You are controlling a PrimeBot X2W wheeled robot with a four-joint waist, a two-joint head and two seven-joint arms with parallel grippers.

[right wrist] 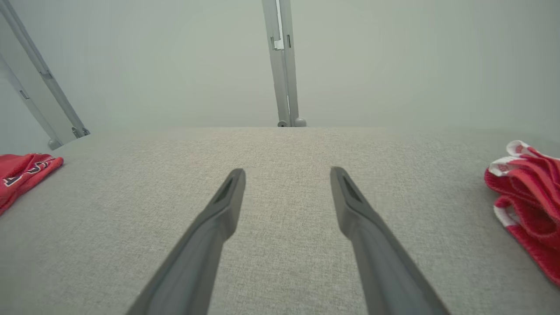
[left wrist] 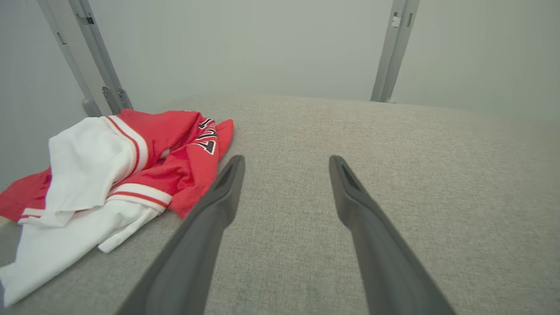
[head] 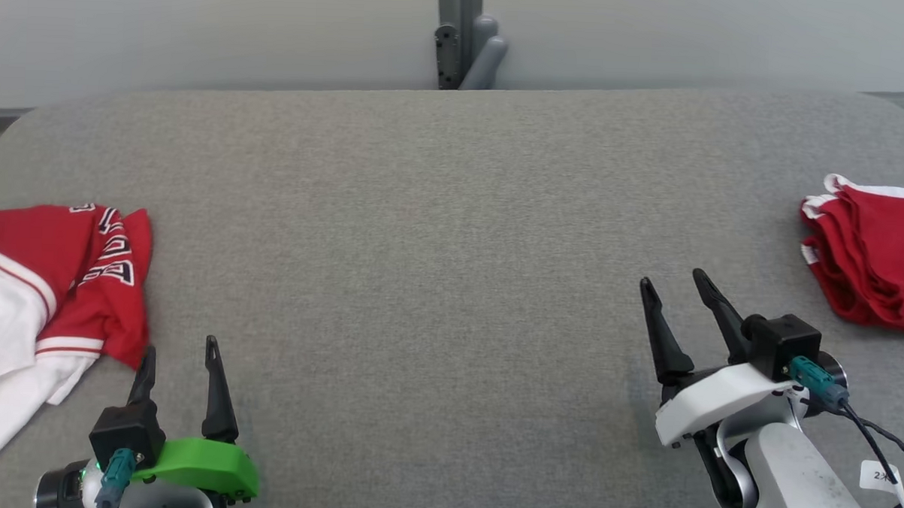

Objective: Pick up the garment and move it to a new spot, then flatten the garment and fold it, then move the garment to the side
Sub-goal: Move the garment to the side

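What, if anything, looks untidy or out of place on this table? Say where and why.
The red and white jersey at the left side of the table stands out. It lies crumpled in a heap with layers bunched over each other, while the red stack at the right looks folded.

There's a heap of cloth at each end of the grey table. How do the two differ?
The left garment is red with big white panels and black-and-white lettering; the right pile is nearly all red with thin white trim. The left garment lies crumpled; the right pile looks folded in layers. Both rest on the grey table.
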